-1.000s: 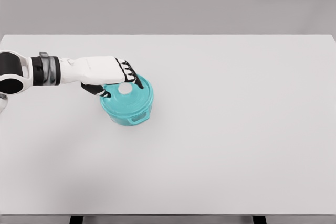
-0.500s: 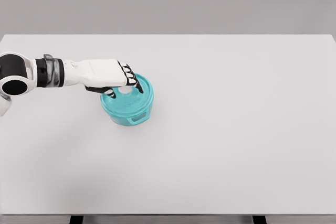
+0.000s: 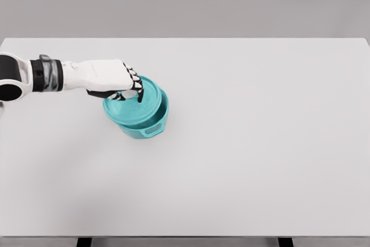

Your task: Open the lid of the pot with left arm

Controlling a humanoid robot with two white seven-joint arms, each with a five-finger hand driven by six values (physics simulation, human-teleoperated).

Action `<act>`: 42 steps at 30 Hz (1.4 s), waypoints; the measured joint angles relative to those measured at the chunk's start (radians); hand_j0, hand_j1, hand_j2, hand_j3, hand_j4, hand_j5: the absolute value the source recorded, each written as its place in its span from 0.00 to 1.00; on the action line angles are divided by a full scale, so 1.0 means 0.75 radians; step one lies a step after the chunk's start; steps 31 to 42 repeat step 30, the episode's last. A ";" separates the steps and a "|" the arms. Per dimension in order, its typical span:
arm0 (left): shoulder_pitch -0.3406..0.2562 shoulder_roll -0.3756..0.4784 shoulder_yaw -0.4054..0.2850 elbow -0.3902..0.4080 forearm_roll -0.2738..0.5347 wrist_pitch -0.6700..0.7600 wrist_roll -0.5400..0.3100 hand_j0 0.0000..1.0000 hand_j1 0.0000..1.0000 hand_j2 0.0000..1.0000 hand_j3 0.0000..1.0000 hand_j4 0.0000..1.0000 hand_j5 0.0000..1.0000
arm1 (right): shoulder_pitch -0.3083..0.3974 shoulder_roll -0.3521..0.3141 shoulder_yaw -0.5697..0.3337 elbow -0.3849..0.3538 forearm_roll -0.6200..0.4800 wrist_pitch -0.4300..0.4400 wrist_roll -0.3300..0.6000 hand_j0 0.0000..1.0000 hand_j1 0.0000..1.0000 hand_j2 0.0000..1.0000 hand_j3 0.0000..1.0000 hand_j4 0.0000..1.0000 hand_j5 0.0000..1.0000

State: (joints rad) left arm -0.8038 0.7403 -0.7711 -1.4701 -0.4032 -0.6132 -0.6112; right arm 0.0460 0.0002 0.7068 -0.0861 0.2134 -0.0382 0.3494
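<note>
White and broad, the table (image 3: 243,160) fills most of the head view under a plain grey wall. On its left part stands the teal pot (image 3: 147,124), one side handle toward the camera. Its teal lid (image 3: 130,107) is raised clear and offset to the left, overlapping the pot's rim. The left hand (image 3: 115,79), fingers curled down, grips the lid's knob.

Pot (image 3: 145,125) & lid (image 3: 134,106): teal, smooth, matt-satin, looks like plastic or enamel; can't tell which. Left hand (image 3: 118,82): smooth white hard shell, slight sheen, w/ black finger joints. Forearm cuff: grey, metal-looking. Table (image 3: 248,143): white, smooth, matt, no grain.
</note>
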 measured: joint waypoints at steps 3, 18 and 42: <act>0.004 0.094 0.043 -0.006 0.000 0.000 0.000 0.41 0.41 0.41 0.41 0.41 0.41 | 0.000 0.000 0.000 0.000 0.000 0.000 0.000 1.00 1.00 1.00 1.00 1.00 1.00; 0.037 0.376 0.095 0.047 -0.001 0.000 0.000 1.00 1.00 1.00 1.00 1.00 1.00 | 0.000 0.000 0.000 0.000 0.000 0.000 0.000 1.00 1.00 1.00 1.00 1.00 1.00; 0.061 0.368 0.119 0.374 0.221 0.000 0.000 1.00 1.00 1.00 1.00 1.00 1.00 | 0.000 0.000 0.000 0.000 0.000 0.000 0.000 1.00 1.00 1.00 1.00 1.00 1.00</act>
